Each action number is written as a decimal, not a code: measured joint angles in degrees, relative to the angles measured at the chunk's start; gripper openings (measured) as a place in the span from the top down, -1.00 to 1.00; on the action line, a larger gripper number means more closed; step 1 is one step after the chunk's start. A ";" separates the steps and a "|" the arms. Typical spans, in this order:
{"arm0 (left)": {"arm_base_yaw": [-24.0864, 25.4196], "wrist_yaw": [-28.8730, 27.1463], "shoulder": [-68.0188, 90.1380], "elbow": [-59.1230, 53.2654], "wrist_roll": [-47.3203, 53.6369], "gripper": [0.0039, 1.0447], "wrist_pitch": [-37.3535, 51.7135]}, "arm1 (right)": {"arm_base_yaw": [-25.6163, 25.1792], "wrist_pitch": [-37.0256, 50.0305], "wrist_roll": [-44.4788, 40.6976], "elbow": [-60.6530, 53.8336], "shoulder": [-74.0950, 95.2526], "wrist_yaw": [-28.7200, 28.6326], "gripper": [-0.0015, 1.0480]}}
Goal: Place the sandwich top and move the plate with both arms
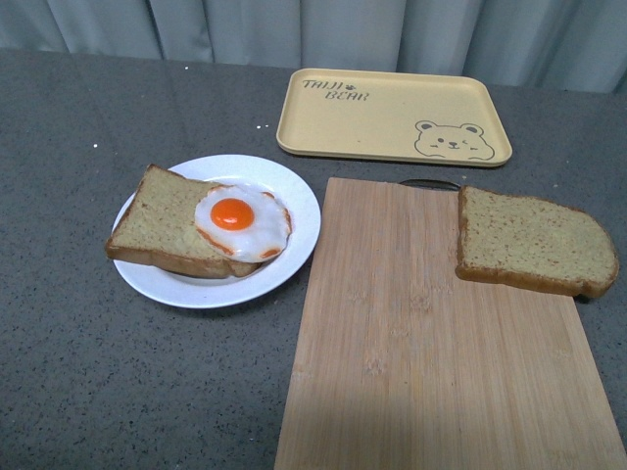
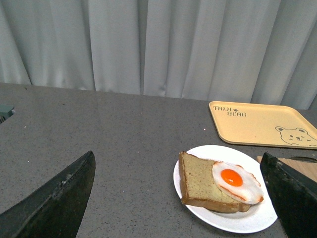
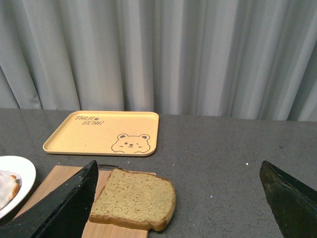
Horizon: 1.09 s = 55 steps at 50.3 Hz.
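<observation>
The sandwich top [image 1: 534, 242] is a thick brown bread slice with one domed edge, lying on the right edge of the wooden cutting board [image 1: 431, 343]; the right wrist view also shows the sandwich top [image 3: 134, 198]. The white plate [image 1: 294, 211] holds a squarer bread slice [image 1: 167, 220] with a fried egg [image 1: 240, 222] on it. Neither arm shows in the front view. My left gripper [image 2: 183, 198] is open above the table, with the plate [image 2: 247, 220] lying ahead between its fingers. My right gripper [image 3: 181, 201] is open, with the sandwich top ahead by one finger.
A yellow rectangular tray [image 1: 392, 116] with a bear drawing lies at the back of the grey table, behind the board. Grey curtains hang behind the table. The board's right edge lies close to the frame edge.
</observation>
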 joint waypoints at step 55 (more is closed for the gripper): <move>0.00 0.00 0.00 0.00 0.00 -0.88 0.00 | 0.00 0.00 0.00 0.00 0.00 0.02 -0.82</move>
